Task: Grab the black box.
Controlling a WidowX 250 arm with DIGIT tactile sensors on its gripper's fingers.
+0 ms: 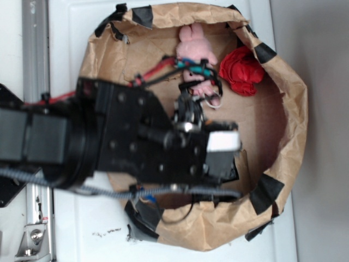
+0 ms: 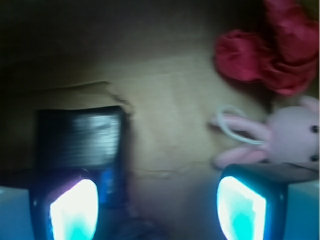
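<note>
Fingers (image 2: 157, 207) spread apart, holding nothing; black box (image 2: 80, 145) lies off-centre, beyond the left finger's (image 2: 72, 210) tip in the wrist view, not between them.

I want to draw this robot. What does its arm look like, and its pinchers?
The arm is chunky black blocks with small round screws. Red and black cables run along it, plus a grey braided one below. The gripper has black fingers whose pads glow whitish-turquoise in the wrist view.

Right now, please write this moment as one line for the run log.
tool: open | flat glossy black box: not gripped, beside one finger | pink plush rabbit, crumpled red cloth: apart
</note>
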